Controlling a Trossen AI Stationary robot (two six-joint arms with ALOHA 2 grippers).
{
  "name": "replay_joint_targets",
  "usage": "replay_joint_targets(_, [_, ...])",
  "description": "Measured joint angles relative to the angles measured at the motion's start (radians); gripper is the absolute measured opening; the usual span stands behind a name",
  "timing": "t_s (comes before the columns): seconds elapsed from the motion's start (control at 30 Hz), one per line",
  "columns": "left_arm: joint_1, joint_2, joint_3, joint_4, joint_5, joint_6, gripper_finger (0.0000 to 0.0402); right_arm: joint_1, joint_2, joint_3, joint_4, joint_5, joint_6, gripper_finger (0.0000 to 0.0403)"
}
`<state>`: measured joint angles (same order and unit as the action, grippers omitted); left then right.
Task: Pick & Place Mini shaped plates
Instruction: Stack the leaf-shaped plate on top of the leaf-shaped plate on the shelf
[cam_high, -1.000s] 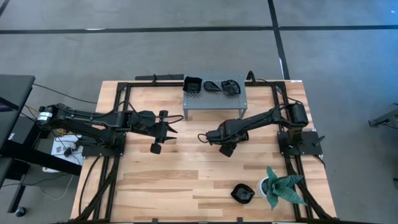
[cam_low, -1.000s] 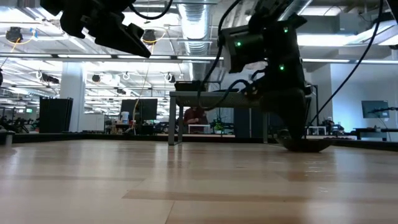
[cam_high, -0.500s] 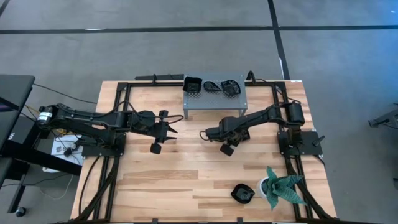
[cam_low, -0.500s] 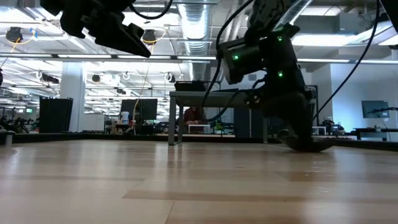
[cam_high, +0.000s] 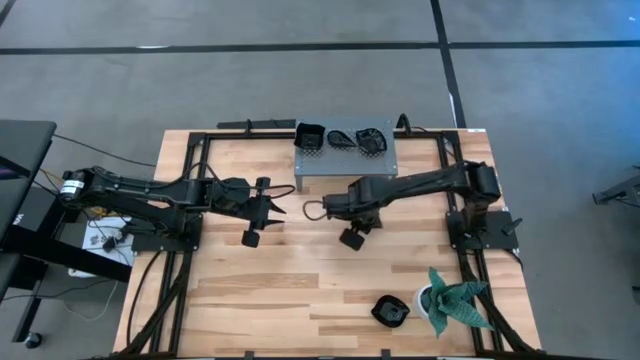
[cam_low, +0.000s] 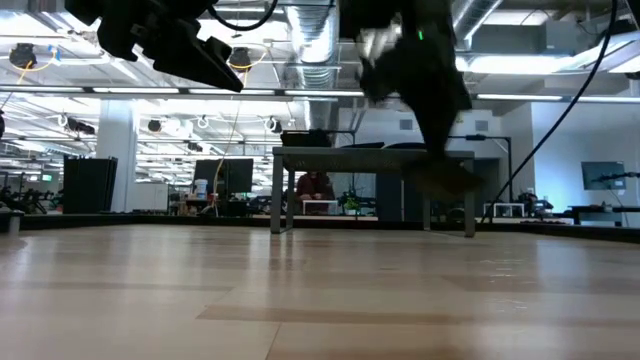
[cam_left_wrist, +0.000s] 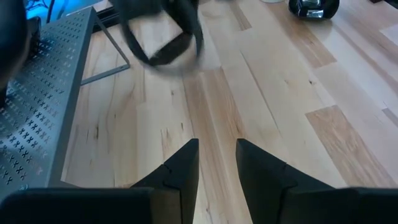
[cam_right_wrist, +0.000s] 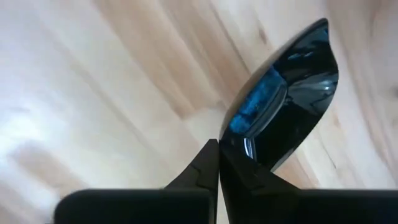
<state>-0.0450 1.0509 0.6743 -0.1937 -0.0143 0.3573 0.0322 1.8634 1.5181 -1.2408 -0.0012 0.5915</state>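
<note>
A glossy black mini plate (cam_right_wrist: 283, 109) is pinched by its rim between the right gripper's (cam_high: 312, 209) fingers (cam_right_wrist: 205, 171); in the right wrist view its dish reaches out past the fingertips, tilted on edge over the wood. From above, this held plate is mostly hidden under the gripper, near the middle of the surface (cam_high: 300, 290), just at 6 o'clock of the grey perforated shelf (cam_high: 345, 160). In the low view the right arm is a dark blur above the wood, so the plate appears to be lifted clear of it.

Three more mini plates rest on the shelf at 12 o'clock of the surface: a square one (cam_high: 309, 135) at the shelf's 9 o'clock end, then a leaf-like one (cam_high: 340, 138), then a third dark dish (cam_high: 372, 139) whose outline is hard to read. Another mini plate or small stack (cam_high: 390, 311) sits down at about 5 o'clock of the surface, just beside the green spiky plant (cam_high: 455, 303) in its pot.

The left gripper (cam_high: 270, 208) hovers at about 9 o'clock of the centre, pointing toward the right gripper and near it but apart. Its fingers (cam_left_wrist: 180, 171) are parted with bare wood showing between them, holding nothing.
</note>
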Motion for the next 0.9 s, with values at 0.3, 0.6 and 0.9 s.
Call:
replay_joint_targets(0.3, [0.0, 0.0, 0.0, 0.012, 0.0, 0.0, 0.0108, -0.02, -0.053, 0.3, -0.159, 0.12, -0.019, 0.0001])
replay_joint_targets(0.6, [0.0, 0.0, 0.0, 0.016, 0.0, 0.0, 0.0108, -0.131, -0.052, 0.435, -0.272, 0.317, -0.167, 0.0001])
replay_joint_targets(0.9, [0.0, 0.0, 0.0, 0.016, 0.0, 0.0, 0.0108, -0.314, -0.043, 0.437, -0.27, 0.405, -0.319, 0.0001])
